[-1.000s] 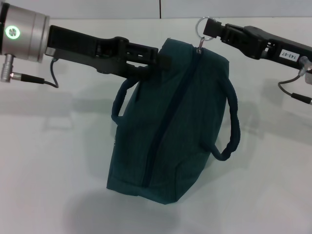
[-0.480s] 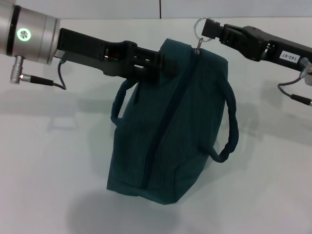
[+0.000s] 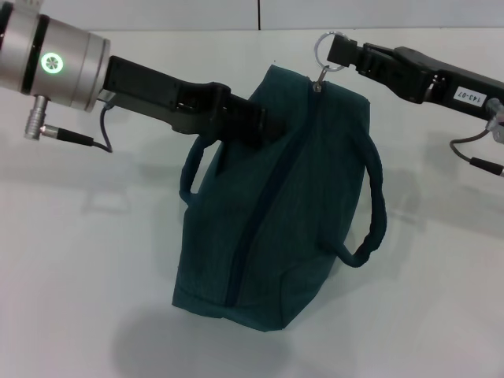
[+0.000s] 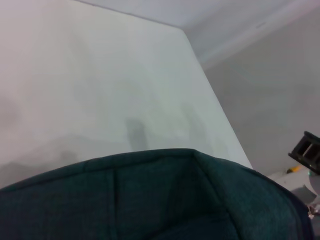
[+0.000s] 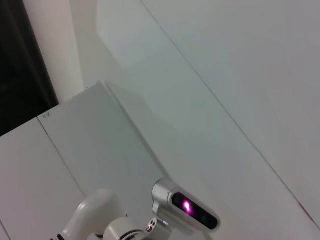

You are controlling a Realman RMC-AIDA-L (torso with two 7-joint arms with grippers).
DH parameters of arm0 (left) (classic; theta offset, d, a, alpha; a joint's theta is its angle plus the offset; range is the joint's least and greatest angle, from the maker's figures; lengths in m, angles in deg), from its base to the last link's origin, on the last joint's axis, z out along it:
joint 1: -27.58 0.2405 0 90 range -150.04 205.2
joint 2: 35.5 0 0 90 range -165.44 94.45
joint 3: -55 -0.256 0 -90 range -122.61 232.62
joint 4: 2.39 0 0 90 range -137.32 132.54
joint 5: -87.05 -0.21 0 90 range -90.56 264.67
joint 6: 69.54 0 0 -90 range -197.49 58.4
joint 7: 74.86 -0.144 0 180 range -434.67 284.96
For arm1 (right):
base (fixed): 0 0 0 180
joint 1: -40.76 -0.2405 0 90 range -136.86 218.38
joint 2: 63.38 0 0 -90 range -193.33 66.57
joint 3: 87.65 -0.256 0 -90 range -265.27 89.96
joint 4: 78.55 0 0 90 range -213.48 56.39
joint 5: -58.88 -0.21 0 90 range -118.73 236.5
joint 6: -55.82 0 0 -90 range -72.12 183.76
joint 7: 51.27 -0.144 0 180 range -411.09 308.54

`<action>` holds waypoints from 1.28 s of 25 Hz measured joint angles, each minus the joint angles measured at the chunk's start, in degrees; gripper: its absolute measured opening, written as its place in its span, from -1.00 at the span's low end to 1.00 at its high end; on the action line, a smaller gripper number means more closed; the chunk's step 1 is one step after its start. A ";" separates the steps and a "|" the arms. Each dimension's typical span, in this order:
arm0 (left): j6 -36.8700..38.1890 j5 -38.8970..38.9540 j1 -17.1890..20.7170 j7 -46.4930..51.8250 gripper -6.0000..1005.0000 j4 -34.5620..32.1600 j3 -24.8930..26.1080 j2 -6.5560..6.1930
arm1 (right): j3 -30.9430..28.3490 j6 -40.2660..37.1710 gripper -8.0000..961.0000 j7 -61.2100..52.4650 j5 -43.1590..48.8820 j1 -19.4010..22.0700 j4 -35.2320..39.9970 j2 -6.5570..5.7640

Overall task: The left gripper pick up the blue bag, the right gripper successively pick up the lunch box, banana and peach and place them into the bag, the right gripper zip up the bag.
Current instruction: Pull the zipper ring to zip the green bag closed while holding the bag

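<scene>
Bag (image 3: 272, 205) observed standing on white table (image 3: 79, 260), teal-blue fabric, zipper line running down its facing side and drawn closed along the visible length.

Left gripper (image 3: 264, 124) reaching in from the left on black arm with silver cylinder wrist (image 3: 51, 61), green indicator lit. Fingertips pressed against the bag's upper left edge and closing on the fabric there, near the top corner. Bag leaning slightly, top toward the right gripper. Cable (image 3: 90, 138) hanging under the wrist.

Right gripper (image 3: 340, 51) coming in from the right at the bag's top end, white label showing on its body. Fingers closed together on metal ring (image 3: 324, 47) of the zipper pull, ring held just above the bag's top seam, pull tab hanging down to the slider at the top corner.

Two dark braided handles noted: left handle (image 3: 193, 165) looping beside the bag below the left gripper, right handle (image 3: 374, 213) drooping down the bag's right side.

Left wrist view: top edge of the bag (image 4: 150, 195) filling the lower part, table surface (image 4: 100, 75) beyond, part of the other gripper at far edge. Right wrist view: only pale wall panels and a robot head unit (image 5: 187, 205) with a lit pink light; bag not seen there.

Lunch box, banana and peach not visible in any view.
</scene>
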 joint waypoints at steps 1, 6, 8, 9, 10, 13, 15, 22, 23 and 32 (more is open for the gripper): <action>0.01 0.00 -0.07 0.00 0.13 -0.08 -0.11 0.05 | 0.00 -0.02 -0.97 0.02 -0.10 0.02 -0.08 0.00; 0.05 0.08 -0.22 -0.60 -0.10 0.19 -0.16 0.13 | -0.01 -0.04 -0.97 0.46 -0.49 0.09 -1.26 0.06; 0.06 0.27 -0.23 -0.91 -0.19 0.24 -0.17 0.13 | -0.02 -0.04 -0.97 0.54 -0.74 0.13 -1.71 0.07; 0.06 0.33 -0.24 -0.99 -0.23 0.24 -0.16 0.13 | -0.01 -0.04 -0.97 0.55 -0.82 0.15 -1.83 0.08; 0.06 0.39 -0.25 -1.06 -0.28 0.24 -0.15 0.13 | -0.02 -0.04 -0.97 0.57 -0.91 0.18 -1.99 0.08; 0.06 0.39 -0.25 -1.10 -0.40 0.24 0.05 0.13 | -0.01 -0.06 -0.97 0.60 -0.99 0.33 -2.20 0.09; 0.06 0.45 -0.18 -1.10 -0.48 0.24 0.13 0.12 | -0.01 -0.05 -0.97 0.61 -1.03 0.55 -2.27 0.08; 0.05 2.04 0.12 -1.17 -0.59 1.54 0.34 -0.80 | -0.34 0.08 -0.97 1.37 -1.77 1.12 -3.72 0.04; 0.05 2.50 0.09 -1.24 -0.61 2.32 0.36 -1.19 | -0.32 0.07 -0.97 1.53 -1.93 1.24 -3.74 0.02; 0.11 5.72 0.21 -3.40 -0.76 5.91 1.10 -3.44 | -0.47 0.44 -0.97 2.21 -2.67 1.55 -4.41 -0.01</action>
